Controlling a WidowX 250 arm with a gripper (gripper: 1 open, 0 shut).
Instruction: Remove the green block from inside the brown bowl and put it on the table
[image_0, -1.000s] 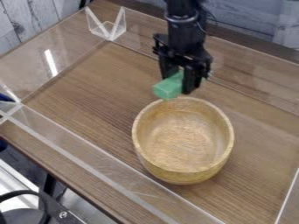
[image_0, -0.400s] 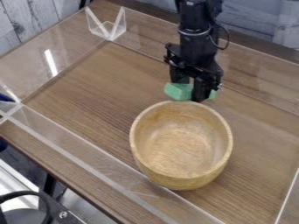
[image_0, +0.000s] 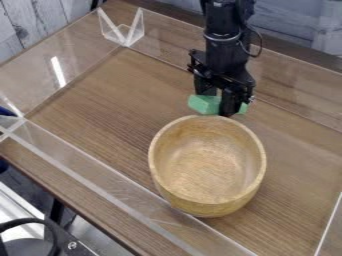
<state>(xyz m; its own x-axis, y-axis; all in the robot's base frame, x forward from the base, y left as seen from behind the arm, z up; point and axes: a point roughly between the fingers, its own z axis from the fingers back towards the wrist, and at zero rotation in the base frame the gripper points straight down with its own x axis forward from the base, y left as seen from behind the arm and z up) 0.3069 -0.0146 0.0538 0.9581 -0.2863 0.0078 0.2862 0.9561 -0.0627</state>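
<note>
The green block (image_0: 203, 103) is clamped between the black fingers of my gripper (image_0: 219, 106), which points straight down and is shut on it. The block hangs low, just behind the far rim of the brown bowl (image_0: 207, 165), outside the bowl; whether it touches the table (image_0: 100, 100) I cannot tell. The bowl is a round, light-tan wooden one with a pale speckled inside, and nothing lies in it.
Clear acrylic walls (image_0: 80, 165) line the tabletop's edges. A clear V-shaped bracket (image_0: 123, 28) stands at the far left corner. Bare wood lies left of the bowl and behind the gripper.
The gripper carried the green block to the right and a little lower between the first frame and 0.4 s ago. Since then nothing has moved.
</note>
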